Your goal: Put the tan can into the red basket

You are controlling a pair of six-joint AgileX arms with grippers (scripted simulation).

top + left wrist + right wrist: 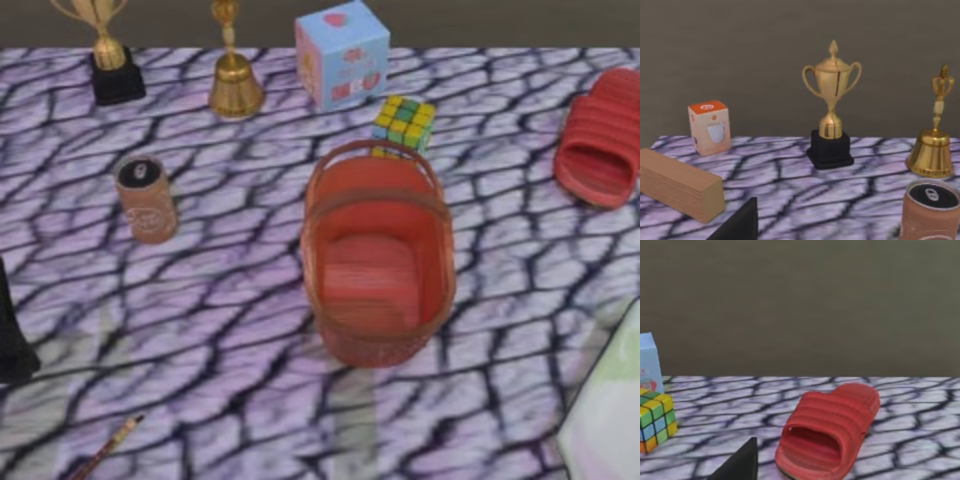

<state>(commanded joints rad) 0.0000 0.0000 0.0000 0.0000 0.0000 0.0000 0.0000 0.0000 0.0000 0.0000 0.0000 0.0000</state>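
The tan can [146, 200] stands upright on the left part of the table, dark top up; it also shows in the left wrist view as the can [931, 210]. The red basket [377, 255] sits in the middle, to the can's right, handle arched across it and nothing inside. My left gripper [12, 340] is at the left edge, nearer the front than the can and well apart from it; one dark finger [742, 225] shows, nothing held. My right arm [612, 400] is parked at the front right corner, with a dark finger [742, 465] in front of the slipper.
Along the back stand a gold trophy [108, 55], a gold bell [235, 80], a blue box [342, 52] and a colour cube [404, 124] just behind the basket. A red ribbed slipper [600, 140] lies at the right. A thin stick [110, 445] lies front left.
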